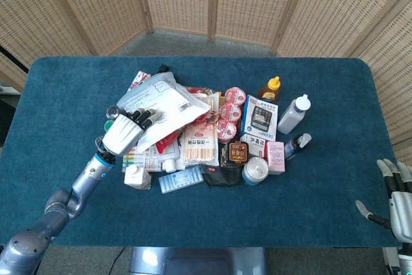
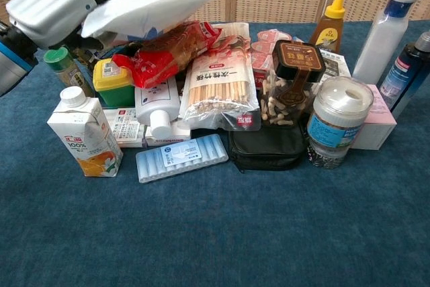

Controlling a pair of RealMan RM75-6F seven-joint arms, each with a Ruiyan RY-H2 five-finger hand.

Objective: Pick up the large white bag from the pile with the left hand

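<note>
My left hand (image 1: 121, 133) grips the near left edge of the large white bag (image 1: 166, 102), fingers curled over its top. The bag is lifted off the pile and tilted, its far end raised above the other goods. In the chest view the same left hand (image 2: 54, 3) sits at the upper left, holding the white bag (image 2: 161, 6) up above a red snack packet (image 2: 168, 46) and a yellow-lidded jar (image 2: 115, 82). My right hand (image 1: 398, 196) rests at the table's lower right corner, away from the pile, fingers apart and empty.
The pile holds a chopstick pack (image 1: 199, 144), a juice carton (image 2: 84, 140), a blue pill strip (image 2: 180, 156), a black pouch (image 2: 266, 147), jars, a honey bottle (image 1: 270, 88), a white bottle (image 1: 294, 113) and small boxes. Blue table cloth (image 1: 309, 198) lies around it.
</note>
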